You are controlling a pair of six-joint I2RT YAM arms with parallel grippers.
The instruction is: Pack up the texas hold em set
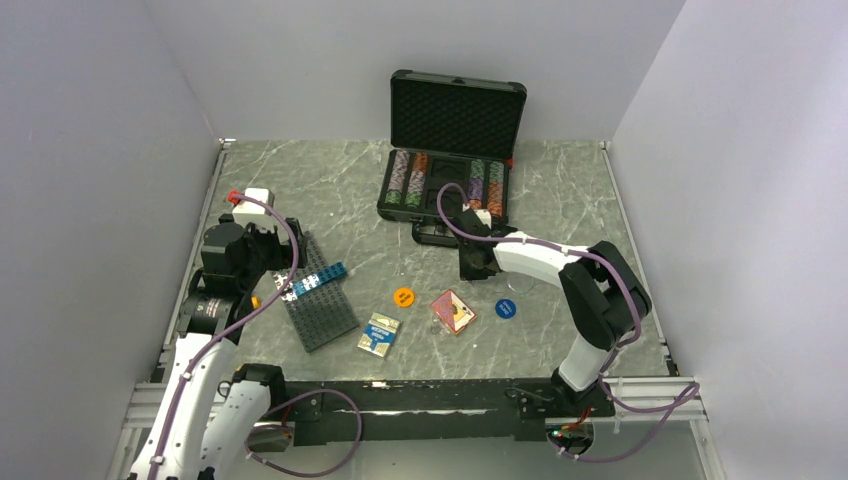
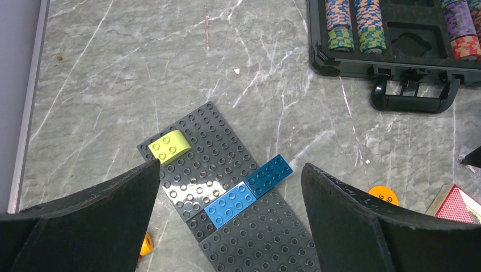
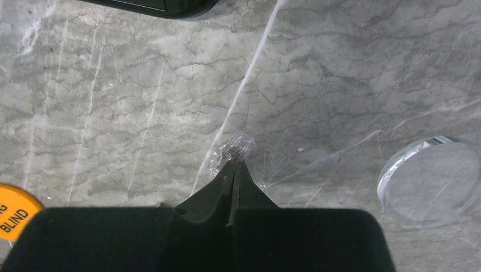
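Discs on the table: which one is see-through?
The clear disc, at the right edge of the right wrist view: the table shows through it. The orange disc and the blue disc are opaque.

The open black case [image 1: 447, 190] stands at twelve o'clock on the table [image 1: 570, 200], lid upright, chip rows [image 1: 408, 178] inside. The right claw [image 1: 468, 268] hangs just at six o'clock of the case. Below it lie an orange disc [image 1: 404, 297], a red card deck [image 1: 453, 311] and a blue disc [image 1: 506, 308]. A studded plate [image 1: 322, 312] lies at nine o'clock.
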